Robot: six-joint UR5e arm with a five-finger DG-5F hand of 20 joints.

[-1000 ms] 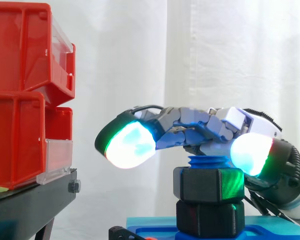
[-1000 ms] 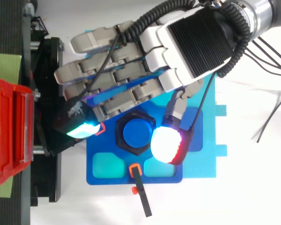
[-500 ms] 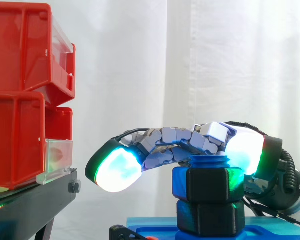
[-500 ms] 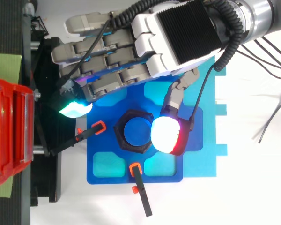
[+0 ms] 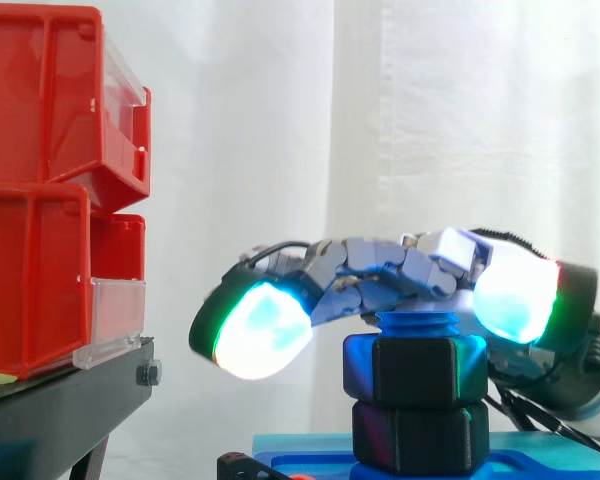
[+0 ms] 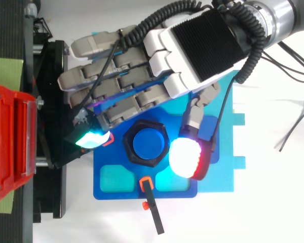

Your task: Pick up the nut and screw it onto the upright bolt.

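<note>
A: Where is the nut (image 5: 413, 368)?

B: On the upright bolt (image 5: 417, 324), whose blue threads show just above it. A second black hex (image 5: 420, 436) sits beneath it, on the blue plate (image 6: 114, 190).

A: And the hand (image 6: 202, 45)?

B: Its fingers are nearly straight, stretched across above the bolt top and clasping nothing. The thumb pad (image 6: 185, 157) sits just beside the nut's flank, whether touching I cannot tell, probably to push the nut round.
</note>
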